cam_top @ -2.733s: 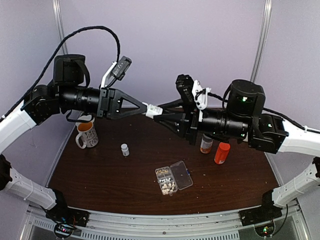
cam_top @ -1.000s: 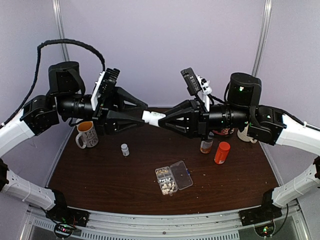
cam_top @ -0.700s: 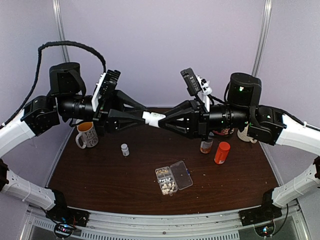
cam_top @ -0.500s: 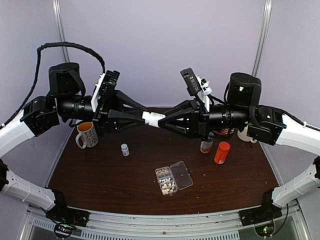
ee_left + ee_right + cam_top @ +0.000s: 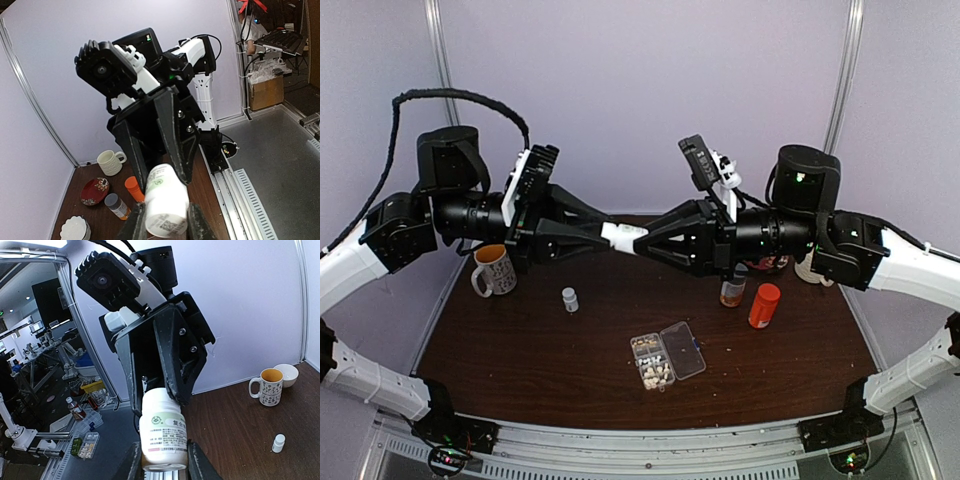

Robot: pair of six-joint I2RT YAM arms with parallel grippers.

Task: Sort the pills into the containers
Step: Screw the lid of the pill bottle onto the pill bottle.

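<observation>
So, left to right, looking down from the top camera: a mug (image 5: 494, 268) with an orange inside sits at the far left of the dark counter (image 5: 520, 350), and a small white bottle (image 5: 570, 299) stands upright a little to its right, on its own.

Up in the air above them the two arms meet nose to nose. The left gripper (image 5: 607, 233) reaches in from the left with its jaws clamped on one end of a white pill bottle (image 5: 623, 236). The right gripper (image 5: 642, 238) comes in from the other side with its jaws clamped on the opposite end. The bottle hangs sideways between them, well above the counter. The left wrist cam shows that arm's own fingers (image 5: 135, 225) pressed to both sides of the near end, and the other arm's black fingers pinching the far end. The right wrist cam is the mirror of that. The label faces the lens and its own fingers (image 5: 131, 460) sit tight against the bottle.

The task stuff is lower down, nearer the arm bases and a bit right of centre. The clear organiser box (image 5: 635, 356) lies flat with its lid (image 5: 683, 349) flipped open to the right. The pills (image 5: 655, 372) show as pale clusters in its cells, and I can't tell which cells.

Right of that, an amber bottle (image 5: 732, 291) stands partly under the right arm. An orange bottle (image 5: 763, 305) is just beside it, and a white cup (image 5: 809, 268) peeks out behind the arm.
</observation>
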